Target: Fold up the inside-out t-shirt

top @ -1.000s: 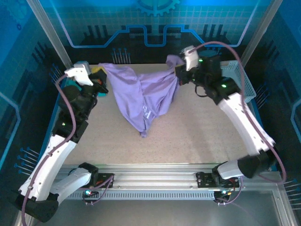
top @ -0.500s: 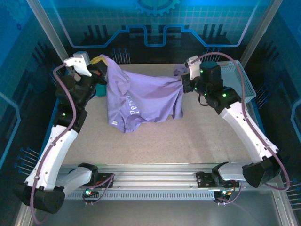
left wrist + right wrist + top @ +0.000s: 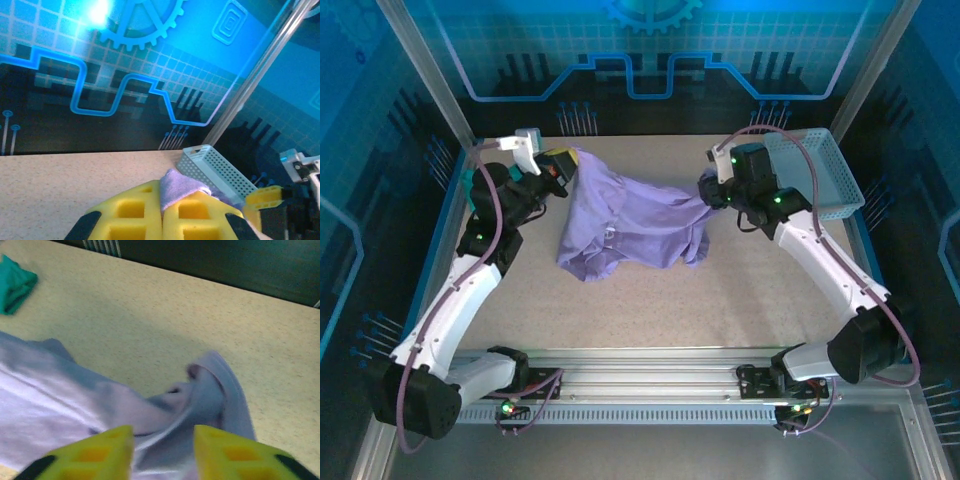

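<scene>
The inside-out t-shirt (image 3: 640, 225) is a lavender heap, partly draped on the table between the two arms. My left gripper (image 3: 560, 165) holds its far-left edge off the table. In the left wrist view, that gripper (image 3: 161, 192) has its yellow fingers pressed together with a fold of purple cloth (image 3: 177, 185) pinched between them. My right gripper (image 3: 705, 190) is at the shirt's right end. In the right wrist view its jaws (image 3: 163, 432) stand apart, and the bunched fabric (image 3: 150, 400) lies on the table just beyond and below them.
A white perforated basket (image 3: 815, 175) stands at the back right, also seen from the left wrist (image 3: 215, 167). A teal-green shirt (image 3: 15, 282) lies at the far left, behind the left arm. Bare table (image 3: 720, 300) stretches in front of the shirt.
Both grippers came down and the hanging shirt sank onto the table, bunching up. The right gripper's jaws, shut on the cloth before, have parted. The left arm swung right and forward.
</scene>
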You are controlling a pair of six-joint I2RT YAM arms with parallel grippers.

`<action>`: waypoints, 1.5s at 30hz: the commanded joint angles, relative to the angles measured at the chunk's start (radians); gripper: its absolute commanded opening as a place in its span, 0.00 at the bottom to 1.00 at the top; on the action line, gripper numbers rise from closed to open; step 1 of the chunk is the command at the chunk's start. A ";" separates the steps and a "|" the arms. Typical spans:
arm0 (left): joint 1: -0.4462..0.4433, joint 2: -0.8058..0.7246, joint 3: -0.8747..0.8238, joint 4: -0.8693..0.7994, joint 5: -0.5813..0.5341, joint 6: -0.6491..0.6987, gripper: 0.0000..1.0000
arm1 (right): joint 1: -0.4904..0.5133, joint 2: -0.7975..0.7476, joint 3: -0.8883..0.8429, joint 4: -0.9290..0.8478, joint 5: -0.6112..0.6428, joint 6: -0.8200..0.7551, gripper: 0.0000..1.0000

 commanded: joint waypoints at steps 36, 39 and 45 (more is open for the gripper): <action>0.008 0.026 -0.065 0.094 0.170 0.006 0.00 | 0.115 0.316 0.297 0.097 -1.089 -0.010 0.39; 0.008 0.054 -0.053 0.079 0.145 0.031 0.00 | 0.126 0.305 0.289 0.091 -1.079 0.012 0.33; 0.008 0.127 -0.022 0.077 0.129 0.040 0.00 | 0.183 0.325 0.292 0.094 -1.007 0.102 0.16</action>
